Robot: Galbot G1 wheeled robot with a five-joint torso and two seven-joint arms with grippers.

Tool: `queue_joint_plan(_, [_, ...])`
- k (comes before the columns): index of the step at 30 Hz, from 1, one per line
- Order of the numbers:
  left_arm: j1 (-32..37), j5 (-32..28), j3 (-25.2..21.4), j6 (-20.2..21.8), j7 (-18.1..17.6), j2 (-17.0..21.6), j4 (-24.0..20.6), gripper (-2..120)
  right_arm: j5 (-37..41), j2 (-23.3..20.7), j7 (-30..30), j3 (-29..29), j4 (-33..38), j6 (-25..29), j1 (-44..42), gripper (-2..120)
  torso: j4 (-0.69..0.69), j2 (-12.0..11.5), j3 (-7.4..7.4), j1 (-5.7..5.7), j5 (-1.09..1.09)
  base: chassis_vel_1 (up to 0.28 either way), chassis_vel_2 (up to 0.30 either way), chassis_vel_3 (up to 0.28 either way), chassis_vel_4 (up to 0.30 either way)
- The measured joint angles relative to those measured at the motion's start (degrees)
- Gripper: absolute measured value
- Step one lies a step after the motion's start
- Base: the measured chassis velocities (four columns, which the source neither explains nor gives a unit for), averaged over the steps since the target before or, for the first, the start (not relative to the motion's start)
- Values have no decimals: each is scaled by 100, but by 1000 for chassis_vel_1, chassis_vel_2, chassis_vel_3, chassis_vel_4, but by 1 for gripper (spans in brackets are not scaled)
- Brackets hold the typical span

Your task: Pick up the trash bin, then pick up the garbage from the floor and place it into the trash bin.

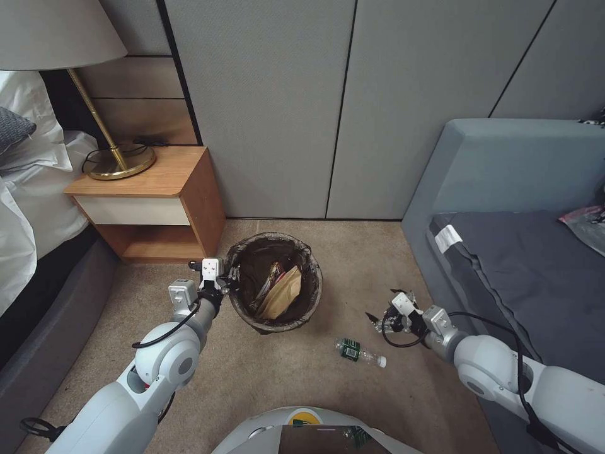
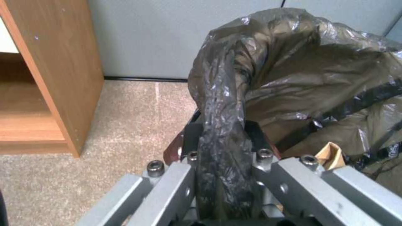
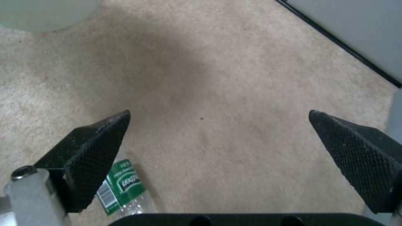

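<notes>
The trash bin [image 1: 252, 315], lined with a dark bag [image 2: 318, 69], stands on the carpet before the wall. My left gripper [image 1: 231, 276] [image 2: 222, 130] is shut on its near-left rim, with the bag's folded edge pinched between the fingers. A brown paper bag [image 1: 283, 295] [image 2: 331, 153] and a gold wrapper [image 1: 273, 275] lie inside the bin. A small clear bottle with a green label [image 1: 358, 352] [image 3: 125, 188] lies on the floor right of the bin. My right gripper [image 1: 382, 305] [image 3: 220, 114] hangs open well above the carpet, beyond the bottle, holding nothing.
A wooden nightstand [image 1: 157, 189] with a brass lamp [image 1: 116, 161] stands left of the bin, close to the left gripper. A bed [image 1: 25, 208] fills the far left. A grey sofa [image 1: 523, 265] runs along the right, beside my right arm. Bare carpet [image 1: 353, 265] lies between them.
</notes>
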Motion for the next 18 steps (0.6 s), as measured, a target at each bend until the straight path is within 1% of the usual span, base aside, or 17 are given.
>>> queue_joint_plan(3, [-4, 0, -2, -5, 3, 3, 6, 5, -8, 7, -45, -179, -66, 34, 158, 100, 1, 0, 0, 0, 0, 0, 0, 0, 0])
queue_joint_plan(7, [-6, 0, -3, -7, 5, 4, 8, 5, -13, 10, -58, -236, -89, 46, 213, 100, 1, 0, 0, 0, 1, 0, 0, 0, 0])
queue_joint_plan(10, [-19, 2, -4, -15, 9, 4, 21, 5, -41, 42, -118, -630, -241, 87, 591, 100, 1, 0, 0, 0, -1, 0, 0, 0, 0])
queue_joint_plan(12, [-20, 2, -5, -15, 10, 3, 23, 5, -44, 49, -122, -691, -266, 93, 649, 100, 1, 0, 0, 0, -1, 0, 0, 0, 0])
queue_joint_plan(13, [-28, 3, -5, -20, 12, -4, 30, 5, -73, 121, -175, -1072, -421, 126, 1016, 100, 2, 0, 0, 0, 0, 0, 0, 0, 0])
queue_joint_plan(16, [-29, 5, -5, -23, 13, -5, 34, 5, -85, 149, -191, -1169, -471, 137, 1115, 100, 1, 0, 0, 0, -1, 0, 0, 0, 0])
queue_joint_plan(18, [-32, 14, -7, -32, 19, -13, 44, 5, -110, 267, -251, -1471, -638, 176, 1376, 100, 1, 0, 0, 0, 0, 0, 0, 0, 0])
